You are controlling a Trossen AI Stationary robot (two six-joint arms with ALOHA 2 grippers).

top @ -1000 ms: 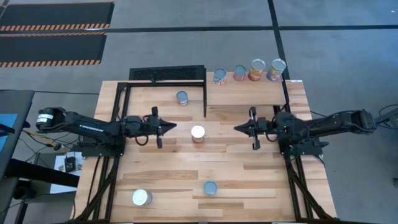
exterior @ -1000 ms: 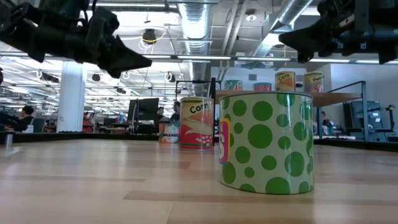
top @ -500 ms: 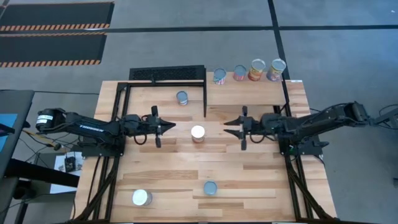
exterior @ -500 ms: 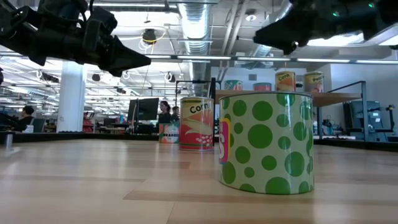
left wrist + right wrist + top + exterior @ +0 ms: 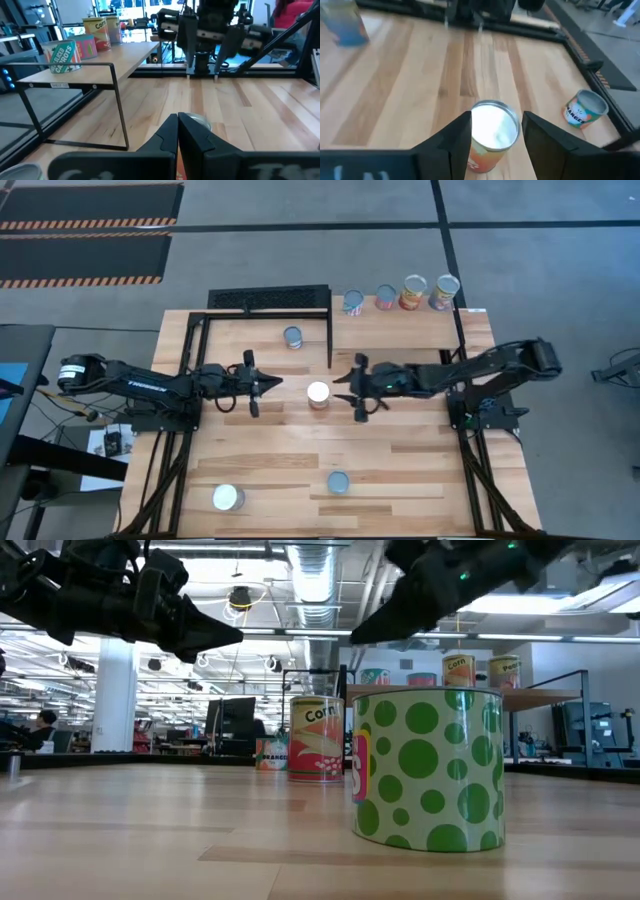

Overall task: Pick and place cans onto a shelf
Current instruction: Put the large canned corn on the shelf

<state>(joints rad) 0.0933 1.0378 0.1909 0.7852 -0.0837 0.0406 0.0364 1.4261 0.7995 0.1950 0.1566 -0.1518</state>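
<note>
An orange-labelled can (image 5: 318,394) with a pale round top stands upright at the table's centre; in the low view it reads "Corn" (image 5: 316,738). My right gripper (image 5: 343,387) is open just right of it and higher up. In the right wrist view the two fingers (image 5: 462,131) stand on either side of the can's top (image 5: 494,126) without touching it. My left gripper (image 5: 270,383) hangs shut to the can's left, above the table. Several cans (image 5: 399,295) stand in a row on the wooden shelf (image 5: 395,328).
A can (image 5: 292,337) stands by the shelf's black frame (image 5: 270,299). Near the front edge stand a green-dotted can (image 5: 338,482) and a white-topped can (image 5: 228,498). The frame's rails run along both table sides.
My right gripper has travelled toward the table's left edge, from beside the shelf post to just right of the centre can, and has opened on the way. The cans have not moved.
</note>
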